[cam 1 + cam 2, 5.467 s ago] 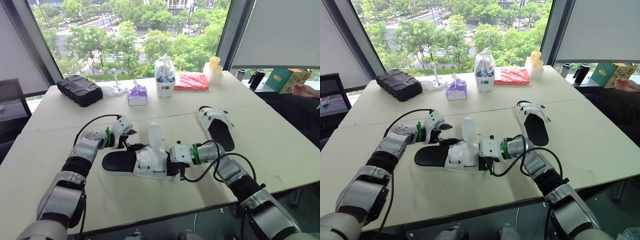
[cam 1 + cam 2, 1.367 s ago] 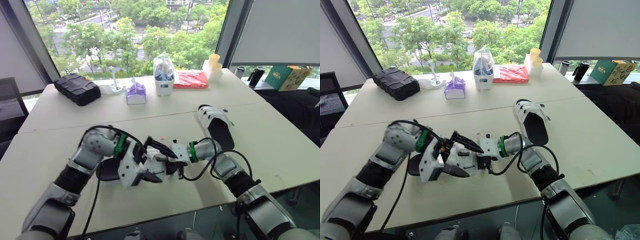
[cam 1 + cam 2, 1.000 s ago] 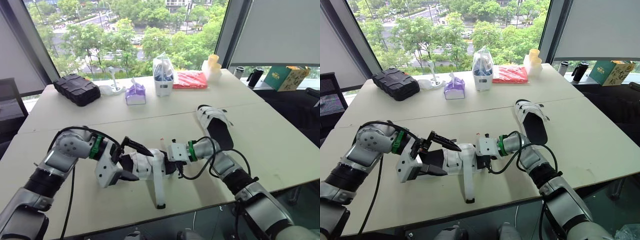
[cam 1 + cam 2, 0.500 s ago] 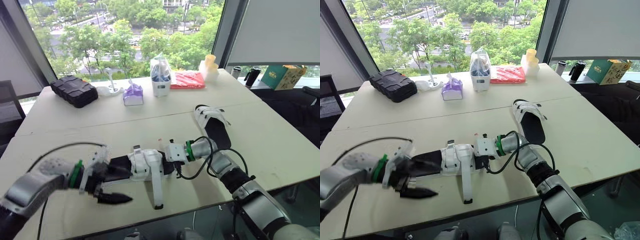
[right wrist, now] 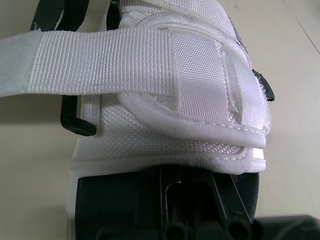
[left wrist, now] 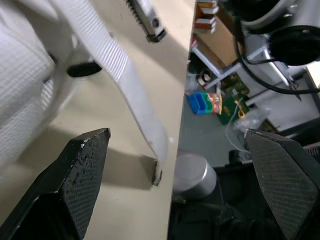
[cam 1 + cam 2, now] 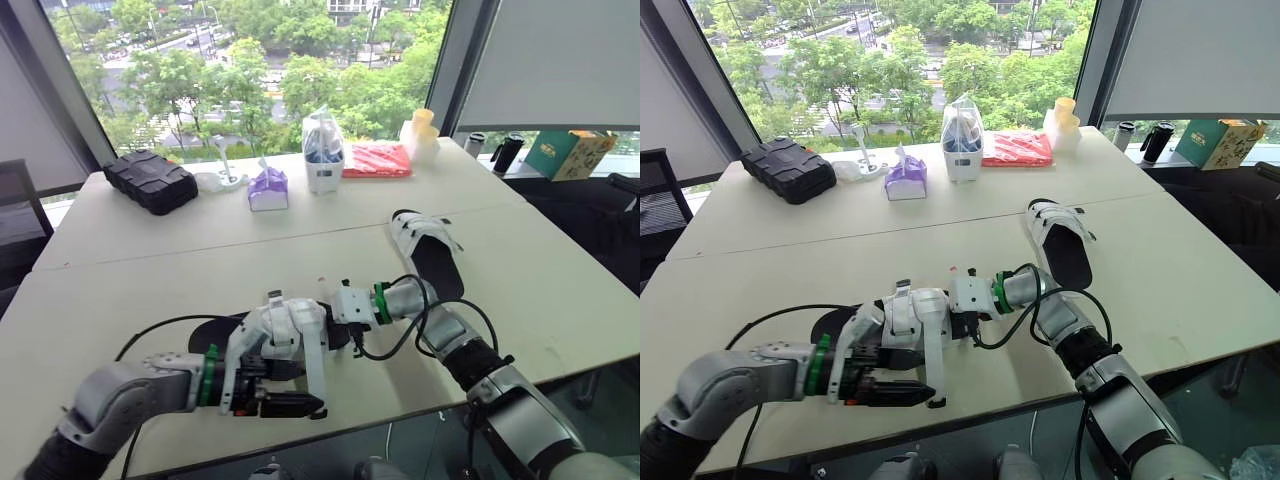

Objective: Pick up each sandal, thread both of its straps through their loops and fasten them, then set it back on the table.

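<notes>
Near sandal [image 7: 285,325]: in the middle of the near half of the surface [image 7: 120,290], lengthwise left to right; black sole, white woven upper.
Fastened strap [image 5: 200,75]: folded back over the upper and pressed flat.
Loose strap [image 7: 316,372]: unthreaded, trailing from the upper toward the near edge of the surface, where its end lies.
Black loop [image 5: 75,120]: at the side of the upper, with no strap through it.
Right tool [image 7: 335,322]: pinching the right end of the near sandal, one black finger lying on the footbed; forearm reaches in from the near right, elbow bent.
Left tool [image 6: 175,135]: fingers spread wide, one on each side of the loose strap's end without touching it; forearm low along the near edge, pointing right.
Second sandal [image 7: 428,250]: far right of the first, well apart, both straps closed.
Black case [image 7: 150,180]: far left of the surface.
</notes>
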Robot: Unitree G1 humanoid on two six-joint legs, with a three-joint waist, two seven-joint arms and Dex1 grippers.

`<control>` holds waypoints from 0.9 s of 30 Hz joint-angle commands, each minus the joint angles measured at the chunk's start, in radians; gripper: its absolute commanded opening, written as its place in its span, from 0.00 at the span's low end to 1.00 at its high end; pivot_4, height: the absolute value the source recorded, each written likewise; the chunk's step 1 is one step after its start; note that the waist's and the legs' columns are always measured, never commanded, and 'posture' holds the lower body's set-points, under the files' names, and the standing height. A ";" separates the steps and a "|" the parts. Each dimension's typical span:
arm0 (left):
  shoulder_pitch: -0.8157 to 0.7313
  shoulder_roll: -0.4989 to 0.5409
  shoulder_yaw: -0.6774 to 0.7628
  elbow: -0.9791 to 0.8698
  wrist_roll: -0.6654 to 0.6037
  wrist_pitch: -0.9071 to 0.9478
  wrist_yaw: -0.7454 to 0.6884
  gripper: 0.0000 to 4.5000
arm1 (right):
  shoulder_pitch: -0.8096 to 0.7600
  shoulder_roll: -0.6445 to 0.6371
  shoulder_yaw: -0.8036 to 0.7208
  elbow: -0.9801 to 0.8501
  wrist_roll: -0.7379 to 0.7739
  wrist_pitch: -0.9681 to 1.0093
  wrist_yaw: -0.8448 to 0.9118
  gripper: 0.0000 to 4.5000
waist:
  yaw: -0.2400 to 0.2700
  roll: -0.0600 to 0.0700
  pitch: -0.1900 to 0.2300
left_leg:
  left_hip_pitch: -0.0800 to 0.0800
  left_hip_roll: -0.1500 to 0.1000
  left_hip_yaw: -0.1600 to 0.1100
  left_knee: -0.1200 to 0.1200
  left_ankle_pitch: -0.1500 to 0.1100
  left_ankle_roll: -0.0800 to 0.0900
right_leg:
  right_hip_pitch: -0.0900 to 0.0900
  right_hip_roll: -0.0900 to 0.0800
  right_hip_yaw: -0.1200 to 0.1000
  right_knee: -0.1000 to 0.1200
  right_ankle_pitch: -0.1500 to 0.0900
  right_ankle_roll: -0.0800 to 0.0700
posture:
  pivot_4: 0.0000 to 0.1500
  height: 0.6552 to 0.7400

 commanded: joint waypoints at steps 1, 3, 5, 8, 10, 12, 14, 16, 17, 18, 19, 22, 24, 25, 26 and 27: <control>-0.016 -0.050 -0.013 -0.014 0.024 0.021 0.053 0.99 | 0.037 -0.018 0.030 -0.005 -0.033 0.036 0.028 0.00 | 0.004 0.000 0.000 | 0.000 0.000 0.000 0.000 0.000 0.000 | 0.000 0.000 0.000 0.000 0.000 0.000 | 1.00 1.00; -0.014 -0.086 -0.027 -0.009 0.043 0.027 0.076 0.99 | 0.040 -0.021 0.030 -0.016 -0.033 0.045 0.028 0.00 | 0.006 0.000 0.000 | 0.000 0.000 0.000 0.000 0.000 0.000 | 0.000 -0.001 0.000 -0.001 0.000 0.000 | 1.00 1.00; -0.017 -0.122 -0.032 0.002 0.058 0.034 0.105 0.99 | 0.041 -0.021 0.030 -0.027 -0.032 0.056 0.029 0.00 | 0.006 0.000 0.000 | 0.000 0.000 0.000 -0.001 0.000 0.000 | 0.000 -0.001 0.000 -0.001 0.000 0.000 | 1.00 1.00; -0.020 -0.151 -0.025 0.006 0.069 0.041 0.116 0.80 | 0.046 -0.025 0.031 -0.040 -0.031 0.065 0.030 0.00 | 0.007 0.000 0.000 | -0.001 0.000 0.000 0.000 0.000 0.000 | 0.000 -0.001 0.000 -0.002 0.000 0.000 | 1.00 1.00; -0.019 -0.161 -0.012 0.004 0.061 0.051 0.118 0.58 | 0.048 -0.027 0.031 -0.046 -0.030 0.068 0.031 0.00 | 0.007 0.000 0.000 | -0.001 0.000 0.000 0.000 0.000 0.000 | 0.000 -0.001 0.000 -0.002 0.000 0.000 | 1.00 1.00; -0.017 -0.159 0.003 0.000 0.054 0.059 0.116 0.34 | 0.049 -0.029 0.032 -0.048 -0.031 0.069 0.031 0.00 | 0.007 0.000 0.000 | -0.001 0.000 0.000 0.000 0.000 0.000 | 0.000 -0.002 0.000 -0.002 0.000 0.000 | 1.00 1.00; -0.017 -0.154 0.018 -0.004 0.052 0.063 0.112 0.11 | 0.051 -0.030 0.033 -0.052 -0.032 0.072 0.030 0.00 | 0.007 0.000 0.000 | -0.001 0.000 0.000 0.000 0.000 0.000 | 0.000 -0.002 0.000 -0.002 0.000 0.000 | 1.00 1.00; -0.031 -0.146 0.061 -0.002 0.009 0.086 0.098 0.01 | 0.053 -0.030 0.033 -0.056 -0.033 0.074 0.029 0.00 | 0.007 0.000 0.000 | -0.001 0.000 0.000 0.000 0.000 0.000 | 0.000 -0.002 0.000 -0.002 0.000 0.000 | 1.00 1.00; -0.041 -0.142 0.086 -0.003 -0.022 0.104 0.092 0.01 | 0.054 -0.031 0.033 -0.058 -0.033 0.075 0.028 0.00 | 0.007 0.000 0.000 | -0.001 0.000 0.000 0.000 0.000 0.000 | 0.000 -0.002 0.000 -0.002 0.000 0.000 | 1.00 1.00; -0.050 -0.133 0.106 -0.007 -0.048 0.118 0.081 0.01 | 0.055 -0.031 0.033 -0.059 -0.033 0.076 0.027 0.00 | 0.007 0.000 0.000 | -0.001 0.000 0.000 0.000 0.000 0.000 | 0.000 -0.002 0.000 -0.002 0.000 0.000 | 1.00 1.00; -0.063 -0.121 0.124 -0.008 -0.073 0.131 0.064 0.01 | 0.055 -0.031 0.033 -0.058 -0.034 0.076 0.026 0.00 | 0.007 0.000 0.000 | -0.001 0.000 0.000 0.000 0.000 0.000 | 0.000 -0.002 -0.001 -0.002 0.000 0.000 | 1.00 1.00; -0.121 -0.118 0.209 0.037 -0.191 0.188 0.070 0.01 | 0.053 -0.030 0.031 -0.055 -0.035 0.075 0.023 0.00 | 0.008 -0.001 0.000 | -0.001 0.000 0.000 0.000 0.000 0.000 | 0.000 -0.002 -0.001 -0.002 0.000 0.000 | 1.00 1.00; -0.182 -0.109 0.265 0.097 -0.264 0.223 0.065 0.01 | 0.053 -0.030 0.029 -0.051 -0.037 0.072 0.019 0.00 | 0.007 -0.001 0.000 | -0.001 -0.001 0.000 0.000 0.000 0.000 | 0.000 -0.002 -0.001 -0.002 0.000 0.000 | 1.00 1.00; -0.206 -0.106 0.282 0.121 -0.287 0.235 0.065 0.01 | 0.052 -0.029 0.029 -0.049 -0.038 0.070 0.017 0.00 | 0.007 -0.001 0.000 | -0.001 -0.001 0.000 0.000 0.000 0.000 | 0.000 -0.002 -0.001 -0.002 0.000 0.000 | 1.00 1.00; -0.235 -0.108 0.298 0.158 -0.302 0.246 0.072 0.01 | 0.052 -0.028 0.028 -0.048 -0.039 0.070 0.014 0.00 | 0.006 -0.001 0.000 | -0.001 -0.001 0.000 0.000 0.000 0.000 | 0.000 -0.001 -0.001 -0.002 0.000 0.000 | 1.00 1.00; -0.253 -0.110 0.306 0.181 -0.311 0.253 0.081 0.01 | 0.052 -0.028 0.028 -0.047 -0.039 0.069 0.013 0.00 | 0.006 -0.001 0.000 | -0.001 -0.001 0.000 0.000 0.000 0.000 | 0.000 0.000 -0.001 -0.002 0.000 0.000 | 1.00 1.00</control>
